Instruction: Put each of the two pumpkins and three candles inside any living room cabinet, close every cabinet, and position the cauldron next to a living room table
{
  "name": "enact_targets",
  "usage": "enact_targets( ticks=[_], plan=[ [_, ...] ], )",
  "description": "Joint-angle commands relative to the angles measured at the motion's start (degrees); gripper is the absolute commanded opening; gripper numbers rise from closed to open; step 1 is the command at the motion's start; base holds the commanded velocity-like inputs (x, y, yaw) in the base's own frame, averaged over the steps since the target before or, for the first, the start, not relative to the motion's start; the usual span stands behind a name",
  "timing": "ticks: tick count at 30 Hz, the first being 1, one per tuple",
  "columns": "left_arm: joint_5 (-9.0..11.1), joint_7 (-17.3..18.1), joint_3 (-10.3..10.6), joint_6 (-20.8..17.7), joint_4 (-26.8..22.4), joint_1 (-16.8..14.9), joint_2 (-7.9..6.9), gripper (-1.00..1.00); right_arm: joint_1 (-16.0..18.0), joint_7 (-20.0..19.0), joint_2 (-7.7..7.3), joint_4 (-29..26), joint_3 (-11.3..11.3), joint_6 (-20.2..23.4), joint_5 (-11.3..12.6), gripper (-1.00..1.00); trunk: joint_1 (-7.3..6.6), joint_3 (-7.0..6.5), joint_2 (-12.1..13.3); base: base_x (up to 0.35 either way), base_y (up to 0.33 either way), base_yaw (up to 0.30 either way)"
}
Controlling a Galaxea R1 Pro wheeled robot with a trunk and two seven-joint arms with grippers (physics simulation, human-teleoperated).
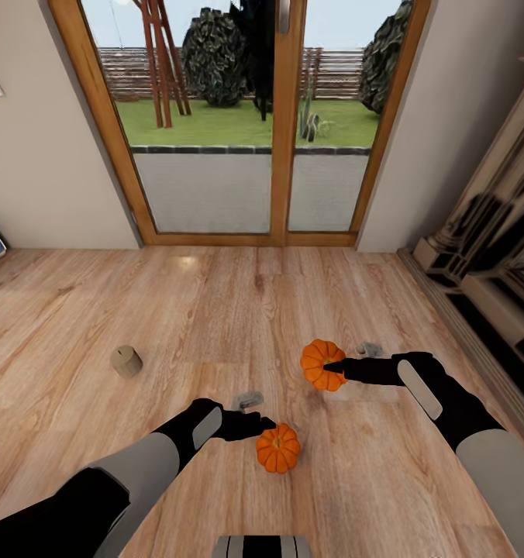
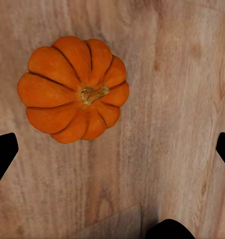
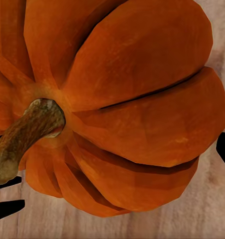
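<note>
Right end effector [image 1: 333,366] grips one ribbed orange pumpkin [image 1: 322,364] with a brown stem above the wood floor [image 1: 215,310], left end effector [image 1: 266,425] spread wide over the second pumpkin [image 1: 277,448] lying just nearer, beige candle [image 1: 126,361] well left of both.

A ribbed, rounded orange pumpkin [image 2: 72,88] with a short tan stem sits on the light wooden plank floor [image 2: 172,99], seen from straight above. The left gripper's black fingertips [image 2: 2,154] (spread wide apart) flank the floor beside it, not touching the pumpkin.
</note>
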State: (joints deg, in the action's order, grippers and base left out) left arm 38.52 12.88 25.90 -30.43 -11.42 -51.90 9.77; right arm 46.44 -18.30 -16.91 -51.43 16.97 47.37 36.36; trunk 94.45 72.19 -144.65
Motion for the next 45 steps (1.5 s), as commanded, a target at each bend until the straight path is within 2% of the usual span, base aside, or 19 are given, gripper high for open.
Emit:
enact_targets(
  ticks=[1, 8, 11, 21, 28, 45],
  plan=[
    [0.0, 0.1, 0.1, -0.2, 0.0, 0.0, -0.01, 1.0, 0.1, -0.3, -0.05, 0.0, 0.1, 0.1, -0.2, -1.0, 0.01, 0.27, 0.0, 0.0, 0.0, 0.0],
    [0.0, 0.2, 0.1, -0.1, 0.0, 0.0, -0.01, 1.0, 0.1, -0.2, -0.05, 0.0, 0.1, 0.1, -0.2, -1.0, 0.19, 1.82, -0.1, 0.0, 0.0, 0.0],
    [0.0, 0.2, 0.1, 2.1, 0.5, 0.0, -0.01, 1.0, 0.1, -0.2, -0.05, 0.0, 0.0, 0.1, -0.2, -1.0, 0.27, 2.49, -0.2, 0.0, 0.0, 0.0],
    [0.0, 0.3, 0.1, 3.4, 1.3, 0.0, -0.01, 1.0, 0.1, -0.3, -0.05, 0.0, 0.0, 0.1, -0.2, -1.0, 0.52, 4.7, -0.3, 0.0, 0.0, 0.0],
    [0.0, 0.4, 0.0, 6.0, 1.7, 0.0, 0.14, 1.0, 0.1, -0.3, -0.05, 0.0, 0.1, 0.1, -0.2, -1.0, 0.52, 4.7, -0.3, 0.0, 0.0, 0.0],
    [-0.2, 0.2, 0.1, 6.3, 2.0, 0.0, 0.23, 1.0, 0.1, -0.3, -0.05, 0.0, 0.1, 0.0, -0.2, -1.0, 0.52, 4.7, -0.3, 0.085, 0.0, 0.0]
  ],
)
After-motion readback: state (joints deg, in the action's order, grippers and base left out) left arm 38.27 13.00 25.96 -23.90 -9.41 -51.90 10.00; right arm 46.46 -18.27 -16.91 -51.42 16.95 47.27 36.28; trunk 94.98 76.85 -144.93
